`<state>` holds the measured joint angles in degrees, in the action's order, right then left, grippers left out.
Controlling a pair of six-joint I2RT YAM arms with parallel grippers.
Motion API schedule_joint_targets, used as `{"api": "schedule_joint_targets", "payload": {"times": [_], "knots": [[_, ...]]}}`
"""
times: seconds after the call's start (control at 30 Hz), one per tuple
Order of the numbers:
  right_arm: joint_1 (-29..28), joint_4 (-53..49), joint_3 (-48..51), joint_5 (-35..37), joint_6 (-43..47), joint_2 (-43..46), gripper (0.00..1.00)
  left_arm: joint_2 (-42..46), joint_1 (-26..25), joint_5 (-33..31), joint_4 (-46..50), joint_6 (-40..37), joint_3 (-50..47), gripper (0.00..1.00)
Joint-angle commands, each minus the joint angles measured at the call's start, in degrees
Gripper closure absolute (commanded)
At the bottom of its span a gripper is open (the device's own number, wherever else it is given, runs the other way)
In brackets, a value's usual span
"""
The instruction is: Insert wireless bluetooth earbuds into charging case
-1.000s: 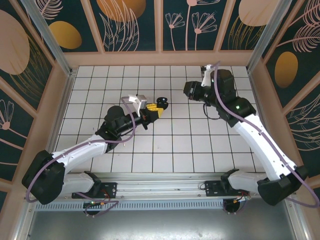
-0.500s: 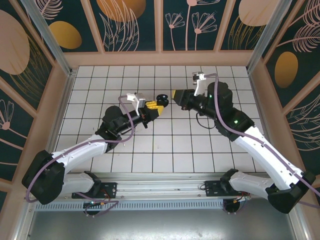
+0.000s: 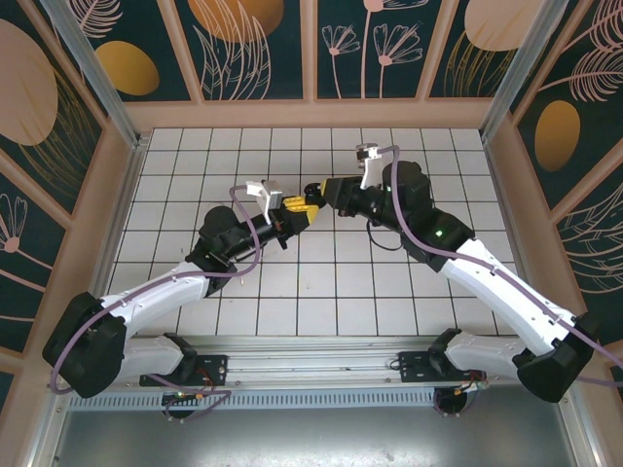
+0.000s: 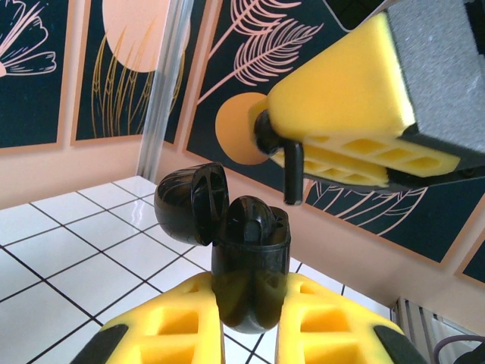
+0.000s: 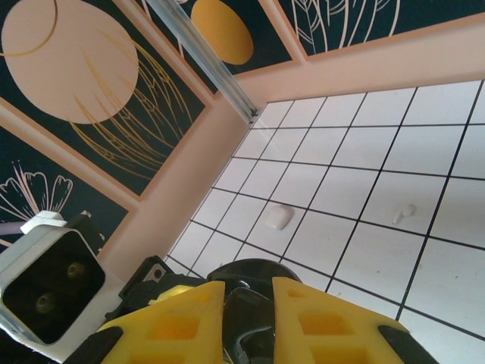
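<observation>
Glossy white tiles [image 3: 331, 292], rounded black case [image 4: 250, 280]

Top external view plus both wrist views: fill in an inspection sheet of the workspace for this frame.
Surface: white tiled table, dark grid lines, no spills seen.
Job's things: charging case open and upright, what looks like one bud already seated; black earbud just above it, stem down.
Clutter: two small white pieces lying apart on the tiles, possibly earbuds; too small to tell.
Grippers: left gripper shut on the charging case; right gripper shut on the black earbud.
Cables: purple cables along both arms, loose loops near the wrists.
Surroundings: floral wall panels on three sides.
</observation>
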<state>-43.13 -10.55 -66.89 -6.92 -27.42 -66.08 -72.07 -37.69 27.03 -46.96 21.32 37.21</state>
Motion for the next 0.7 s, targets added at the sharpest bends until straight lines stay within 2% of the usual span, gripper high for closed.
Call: {"api": "schedule_joint_targets", "payload": {"times": [0.0, 0.67], "knots": [[-0.70, 2.11, -1.17, 1.25, -0.09, -0.09, 0.80, 0.09, 0.43, 0.80, -3.40, 0.62, 0.93, 1.00], [-3.70, 0.89, -0.51, 5.00, -0.02, -1.34, 0.80, 0.88, 0.37, -0.03, -3.23, 0.39, 0.45, 1.00]]}}
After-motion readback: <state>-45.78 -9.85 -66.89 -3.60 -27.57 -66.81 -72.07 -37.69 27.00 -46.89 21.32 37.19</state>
